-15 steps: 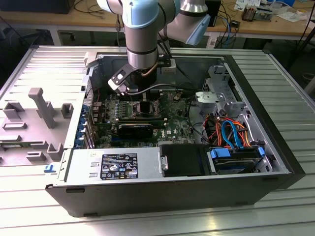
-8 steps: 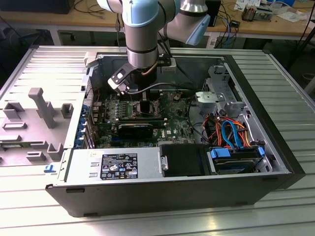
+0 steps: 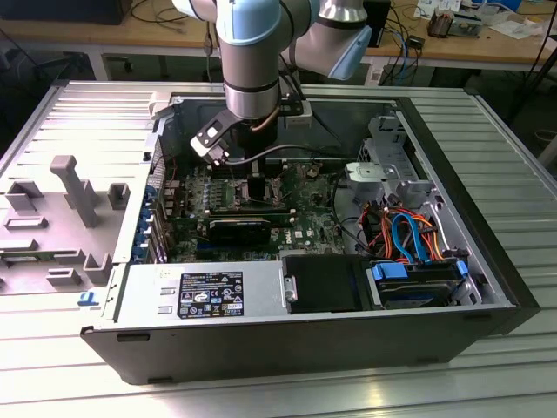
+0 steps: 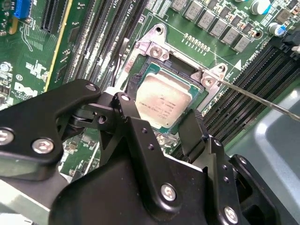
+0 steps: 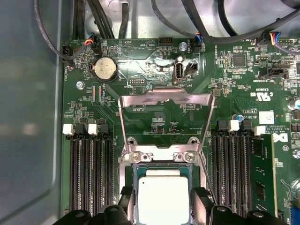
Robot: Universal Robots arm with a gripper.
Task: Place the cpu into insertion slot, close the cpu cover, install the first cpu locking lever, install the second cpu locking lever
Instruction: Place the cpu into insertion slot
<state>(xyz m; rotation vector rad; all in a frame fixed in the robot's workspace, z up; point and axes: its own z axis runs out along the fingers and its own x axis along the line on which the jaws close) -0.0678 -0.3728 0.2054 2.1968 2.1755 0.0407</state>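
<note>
You are looking at one chip (image 5: 163, 199) lying in one socket (image 5: 161, 166), with one hinged cover (image 5: 165, 96) lying folded back, clear of it. The pincer (image 4: 161, 112) is straddling the chip; you cannot tell whether it is gripping. One open computer case (image 3: 305, 344) is sitting on the ribbed metal worktop (image 3: 505, 366), holding the green board (image 3: 305, 178).

the cpu cover (image 5: 166, 101) is swung open at one side of the insertion slot (image 5: 159, 157), blocking that approach. low memory slots (image 5: 89, 173) flank it, one bank crossed by a thin lever rod (image 4: 262, 101). black cables (image 5: 93, 18) drape past the cover. the gripper (image 4: 161, 112) sits right over the cpu (image 5: 164, 197).
</note>
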